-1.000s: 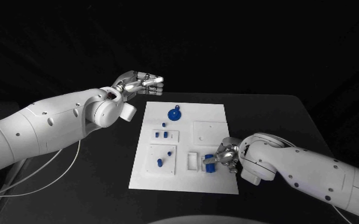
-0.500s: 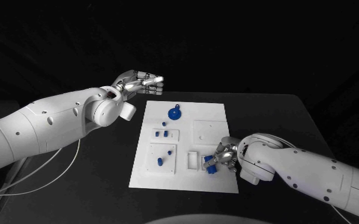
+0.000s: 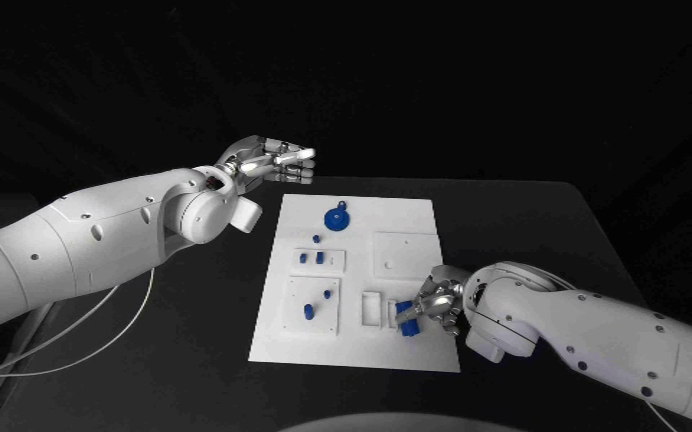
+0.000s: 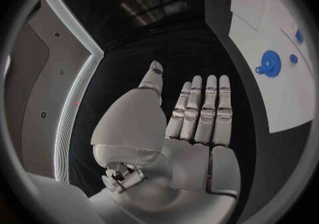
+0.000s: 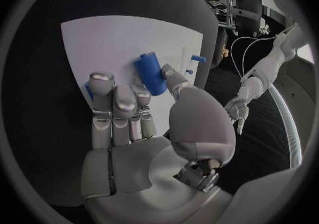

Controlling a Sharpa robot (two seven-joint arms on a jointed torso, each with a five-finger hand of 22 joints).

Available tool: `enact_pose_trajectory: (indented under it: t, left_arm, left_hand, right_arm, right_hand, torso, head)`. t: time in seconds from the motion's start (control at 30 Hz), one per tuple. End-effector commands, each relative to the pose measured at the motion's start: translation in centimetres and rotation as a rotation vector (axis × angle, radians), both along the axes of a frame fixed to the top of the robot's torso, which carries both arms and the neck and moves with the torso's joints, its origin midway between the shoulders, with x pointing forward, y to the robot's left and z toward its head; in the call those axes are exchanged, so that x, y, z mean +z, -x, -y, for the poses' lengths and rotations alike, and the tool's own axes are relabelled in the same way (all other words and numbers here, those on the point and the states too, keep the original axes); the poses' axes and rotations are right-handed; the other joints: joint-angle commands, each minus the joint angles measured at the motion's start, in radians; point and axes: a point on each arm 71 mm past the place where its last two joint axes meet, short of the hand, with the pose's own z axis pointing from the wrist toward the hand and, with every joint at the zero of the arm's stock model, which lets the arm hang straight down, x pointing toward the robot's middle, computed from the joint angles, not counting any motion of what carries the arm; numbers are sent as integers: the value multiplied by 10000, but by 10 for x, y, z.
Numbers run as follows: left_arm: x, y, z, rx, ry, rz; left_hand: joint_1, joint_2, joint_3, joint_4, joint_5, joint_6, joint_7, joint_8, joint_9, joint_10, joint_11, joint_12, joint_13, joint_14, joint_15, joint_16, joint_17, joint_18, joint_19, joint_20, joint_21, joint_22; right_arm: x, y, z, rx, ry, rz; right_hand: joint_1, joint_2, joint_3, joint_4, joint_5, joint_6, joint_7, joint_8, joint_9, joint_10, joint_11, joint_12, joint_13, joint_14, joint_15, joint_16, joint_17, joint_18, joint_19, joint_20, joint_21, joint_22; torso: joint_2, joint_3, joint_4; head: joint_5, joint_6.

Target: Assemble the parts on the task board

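The white board point(image 3: 353, 282) lies flat in the middle of the black table point(image 3: 548, 222).

The right hand point(image 3: 428, 307) is low over the near right part of the board. It holds a blue tube point(image 5: 151, 73) between its thumb and its other fingers point(image 5: 123, 101). The other fingers lie close side by side and bend a little over the board. In the head view the tube point(image 3: 407, 318) sits under the hand, just beside a small white block point(image 3: 372, 309) on the board. I cannot tell if the tube touches the board.

The left hand point(image 3: 268, 160) is up in the air past the far left corner of the board, well apart from it. It holds nothing. In the left wrist view its fingers point(image 4: 202, 108) are straight and pressed together, and the thumb stands a bit apart.

A round blue wheel point(image 3: 336, 219) lies at the far end of the board. Small blue pegs point(image 3: 319, 260) stand near the middle, and more blue bits point(image 3: 309, 311) sit on the near left square.
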Motion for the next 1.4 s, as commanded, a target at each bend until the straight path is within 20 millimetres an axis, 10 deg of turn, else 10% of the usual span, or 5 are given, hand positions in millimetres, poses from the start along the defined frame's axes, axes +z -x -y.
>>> enact_pose_trajectory:
  t: [0.03, 1.4]
  left_arm:
    - [0, 1, 2, -254, 13, -56]
    - [-2, 1, 9, -629, -65, -317]
  left_hand:
    - [6, 27, 9, -30, 30, 16, 36, 4, -9, -63, 33, -35, 10, 97, 2, -37, 0, -73, 10, -66, 14, -8]
    - [-57, -49, 60, 187, -25, 16, 84, 4, -8, -161, 55, -34, 10, 131, -4, -34, 5, -90, -1, -72, 13, -9]
  right_arm:
    - [3, 1, 3, -625, -170, -344]
    - [3, -13, -44, -19, -679, -1015]
  right_hand:
    - [62, -10, 25, 219, -223, 134, -30, 9, -629, 71, -29, -59, -28, -17, -61, -56, -21, -13, 506, -94, 70, 253]
    - [-64, 160, -667, 634, 220, 586, -166, 19, -910, 164, -103, -182, -70, -14, -95, -68, -45, -102, 495, -136, 55, 287]
  torso:
    - [-2, -13, 3]
    - [7, -15, 4]
  head:
    - [6, -2]
    - [174, -66]
